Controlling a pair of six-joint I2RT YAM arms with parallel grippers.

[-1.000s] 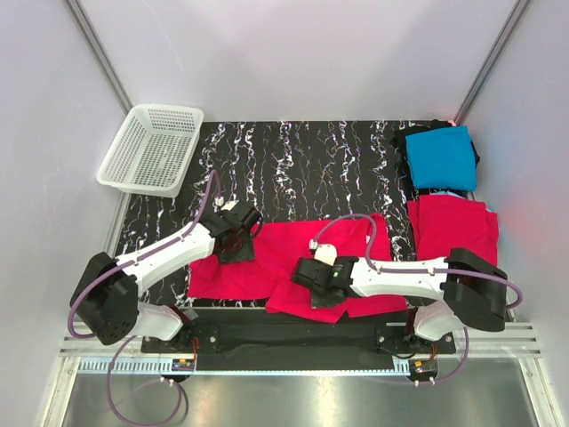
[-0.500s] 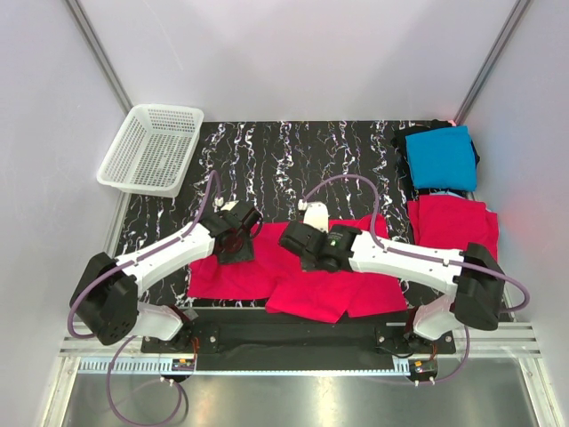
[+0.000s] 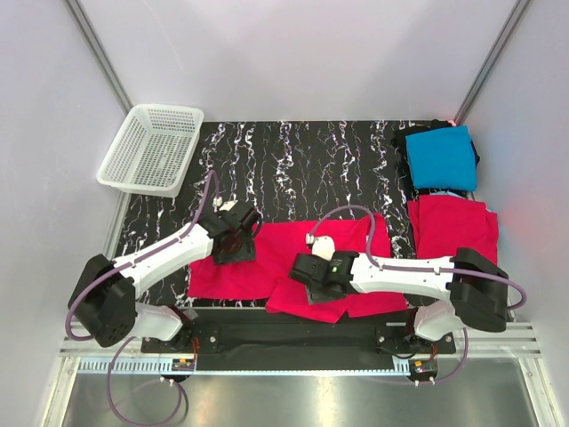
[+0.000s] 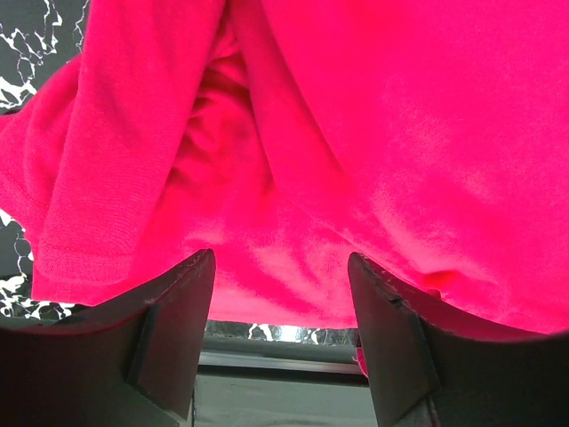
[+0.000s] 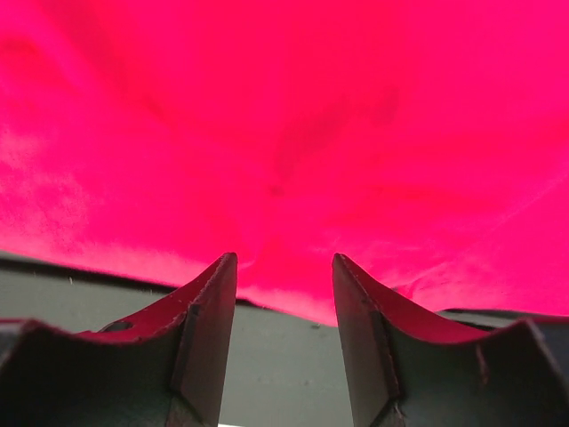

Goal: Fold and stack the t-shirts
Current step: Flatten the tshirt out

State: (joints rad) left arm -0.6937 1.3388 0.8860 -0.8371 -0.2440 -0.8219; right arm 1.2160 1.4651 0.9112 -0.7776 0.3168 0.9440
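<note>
- My left gripper [image 4: 280,267] stands with its jaws wide apart and nothing pinched between them. In its wrist view bright pinkish-red cloth fills the space past the fingertips.
- My right gripper [image 5: 284,262] is also spread wide and grips nothing. Its tips hang just above the same red cloth, close to the cloth's near edge.
- From the top view, the left gripper [image 3: 233,242] is over the far left corner of the spread red t-shirt [image 3: 289,253]. The right gripper [image 3: 311,277] is over the shirt's near middle.
- The spread red t-shirt lies wide across the near part of the black marbled surface [image 3: 302,169]. It is rumpled, with soft ridges and a bunched fold on the left, and a flap of it reaches the front edge.
- The folded red t-shirt [image 3: 453,227] lies just to the right of it as a neat rectangle.
- Beyond that, in the far right corner, the turquoise t-shirt [image 3: 442,157] lies folded on the black t-shirt [image 3: 400,147], which shows only as a dark margin.
- The white mesh basket [image 3: 116,147] sits at the far left corner, well apart from all the shirts.
</note>
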